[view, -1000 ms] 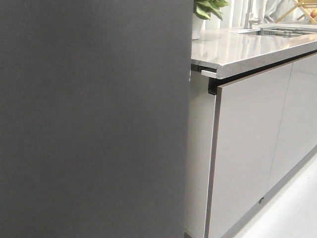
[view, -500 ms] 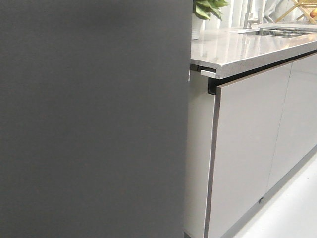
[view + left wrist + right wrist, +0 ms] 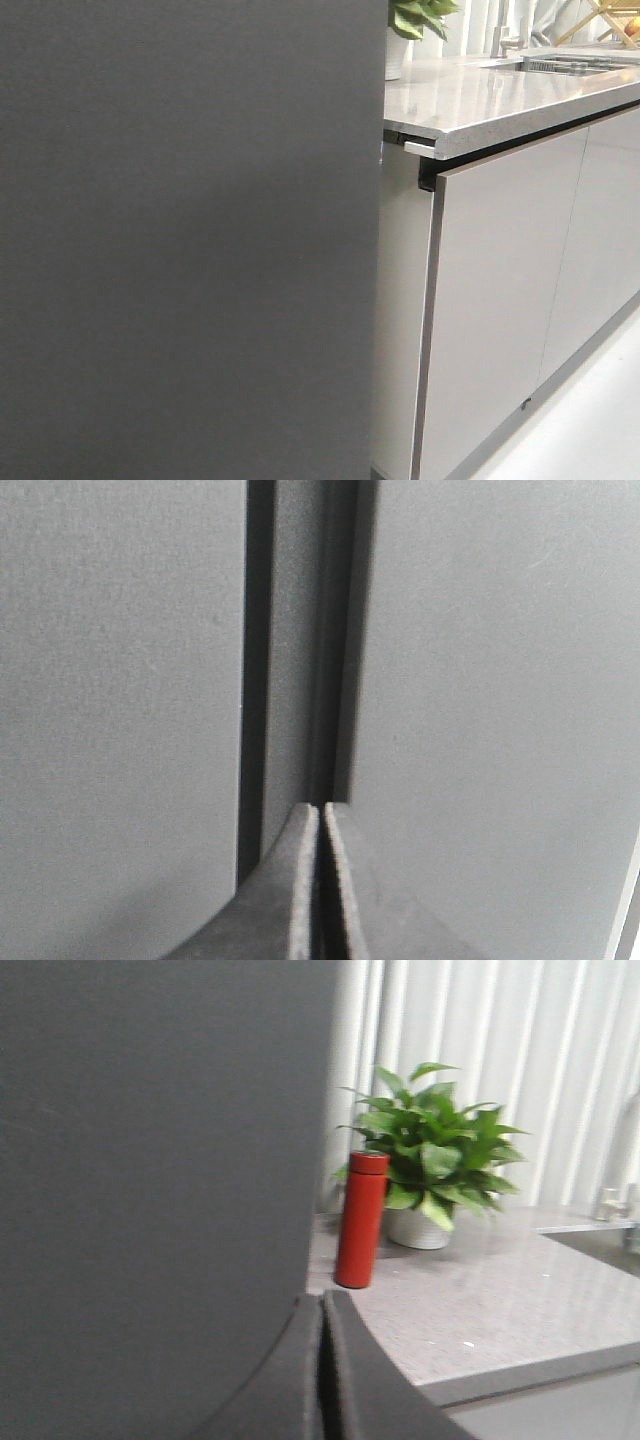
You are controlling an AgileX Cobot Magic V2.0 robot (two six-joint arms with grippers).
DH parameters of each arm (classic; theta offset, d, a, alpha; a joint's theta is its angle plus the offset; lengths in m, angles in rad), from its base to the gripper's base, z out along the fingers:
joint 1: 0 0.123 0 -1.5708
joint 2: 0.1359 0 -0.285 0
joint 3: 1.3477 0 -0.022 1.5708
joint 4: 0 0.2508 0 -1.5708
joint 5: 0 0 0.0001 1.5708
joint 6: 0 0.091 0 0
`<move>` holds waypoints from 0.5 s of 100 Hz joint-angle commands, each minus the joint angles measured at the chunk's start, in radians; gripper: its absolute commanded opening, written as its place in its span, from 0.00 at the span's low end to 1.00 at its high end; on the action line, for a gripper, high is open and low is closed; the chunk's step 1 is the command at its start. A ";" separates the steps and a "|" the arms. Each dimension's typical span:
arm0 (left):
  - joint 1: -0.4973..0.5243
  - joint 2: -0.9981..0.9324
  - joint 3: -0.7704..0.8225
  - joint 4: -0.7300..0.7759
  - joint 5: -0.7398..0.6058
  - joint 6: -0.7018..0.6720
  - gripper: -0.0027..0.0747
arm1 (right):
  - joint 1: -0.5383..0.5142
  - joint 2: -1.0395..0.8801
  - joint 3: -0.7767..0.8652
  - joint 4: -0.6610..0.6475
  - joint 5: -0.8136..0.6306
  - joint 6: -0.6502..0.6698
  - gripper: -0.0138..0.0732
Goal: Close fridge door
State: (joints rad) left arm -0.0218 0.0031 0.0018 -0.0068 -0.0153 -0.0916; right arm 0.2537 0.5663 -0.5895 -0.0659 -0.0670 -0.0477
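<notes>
Door (image 3: 185,240) fills the left half of the front view, a matte dark grey slab standing upright, its long axis vertical and its right edge running top to bottom at centre. Right of it come a pale cabinet side (image 3: 400,320), glossy cabinet fronts (image 3: 500,300) and a speckled counter (image 3: 500,95) at upper right; neither arm shows here. Only the left wrist view shows the left gripper (image 3: 320,815), fingers pressed together with nothing between them, tips at a dark vertical seam (image 3: 305,640) between grey panels. Only the right wrist view shows the right gripper (image 3: 322,1305), likewise closed and empty, beside the door's edge at frame left, with a red flask (image 3: 361,1220) and a plant (image 3: 430,1155) on the counter to the right.
</notes>
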 commanded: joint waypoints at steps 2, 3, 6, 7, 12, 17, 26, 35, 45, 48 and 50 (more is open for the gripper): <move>-0.002 0.019 0.028 -0.002 -0.077 -0.003 0.01 | -0.060 -0.076 0.049 -0.009 -0.088 0.005 0.07; -0.002 0.019 0.028 -0.002 -0.077 -0.003 0.01 | -0.069 -0.088 0.061 -0.009 -0.088 0.005 0.07; -0.002 0.019 0.028 -0.002 -0.077 -0.003 0.01 | -0.092 -0.112 0.085 -0.009 -0.088 0.005 0.07; -0.002 0.019 0.028 -0.002 -0.077 -0.003 0.01 | -0.096 -0.125 0.096 -0.009 -0.088 0.005 0.07; -0.002 0.019 0.028 -0.002 -0.077 -0.003 0.01 | -0.125 -0.167 0.137 -0.009 -0.088 0.005 0.07; -0.002 0.019 0.028 -0.002 -0.077 -0.003 0.01 | -0.148 -0.210 0.178 -0.009 -0.086 0.005 0.07; -0.002 0.019 0.028 -0.002 -0.077 -0.003 0.01 | -0.182 -0.284 0.254 -0.009 -0.082 0.005 0.07; -0.002 0.019 0.028 -0.002 -0.077 -0.003 0.01 | -0.214 -0.345 0.326 -0.009 -0.082 0.005 0.07; -0.002 0.019 0.028 -0.002 -0.077 -0.003 0.01 | -0.240 -0.398 0.416 -0.009 -0.080 0.005 0.07; -0.002 0.019 0.028 -0.002 -0.077 -0.003 0.01 | -0.245 -0.411 0.437 -0.009 -0.080 0.005 0.07; -0.002 0.019 0.028 -0.002 -0.077 -0.003 0.01 | -0.247 -0.420 0.447 -0.009 -0.080 0.005 0.07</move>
State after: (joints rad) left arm -0.0218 0.0031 0.0018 -0.0068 -0.0153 -0.0916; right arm 0.0231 0.1703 -0.1684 -0.0681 -0.0694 -0.0417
